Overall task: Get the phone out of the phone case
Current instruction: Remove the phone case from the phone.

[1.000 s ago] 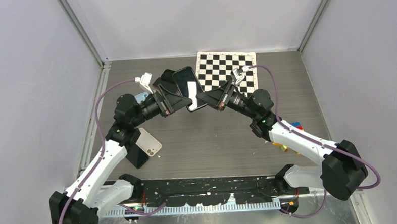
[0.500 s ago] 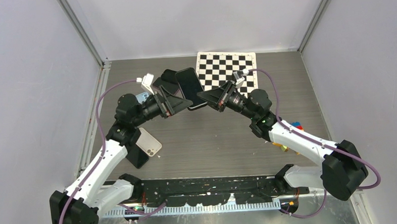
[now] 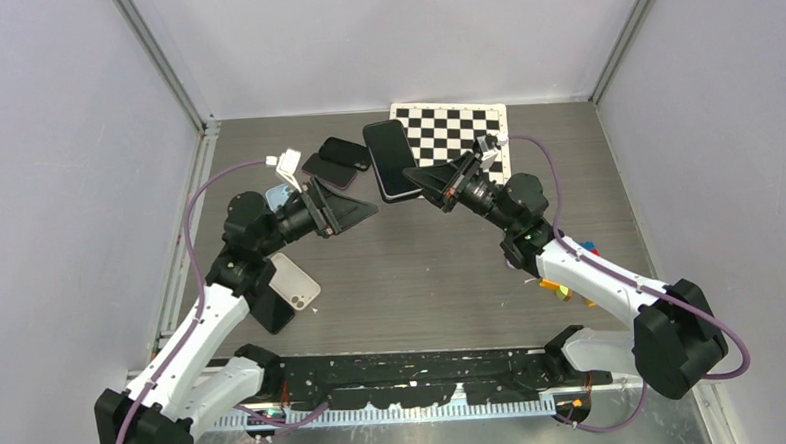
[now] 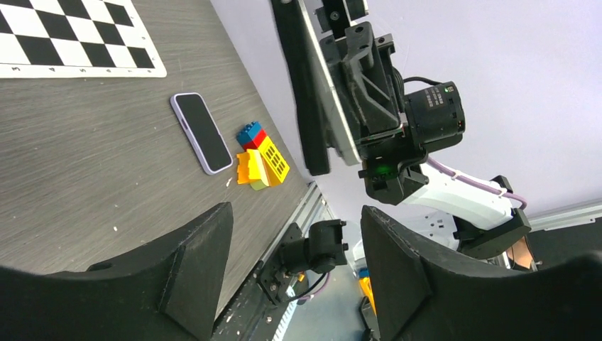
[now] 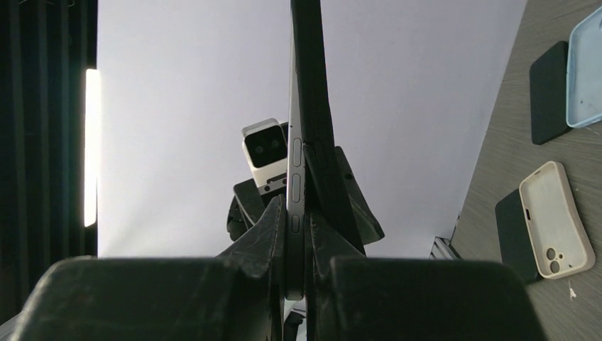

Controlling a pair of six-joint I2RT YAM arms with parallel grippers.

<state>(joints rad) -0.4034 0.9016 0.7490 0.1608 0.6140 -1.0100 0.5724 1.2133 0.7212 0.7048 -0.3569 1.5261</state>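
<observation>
My left gripper (image 3: 366,209) has its jaws wide apart, with nothing between them. Just to its right, the phone (image 3: 390,159) is up in the air above the table (image 3: 421,276), near the checkered board (image 3: 452,132). My right gripper (image 3: 422,180) pinches the phone's edge tight.

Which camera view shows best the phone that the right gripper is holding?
Top external. There the phone shows its broad dark face, held by the right gripper. Left wrist and right wrist both show it only edge-on, as a thin dark strip.
</observation>
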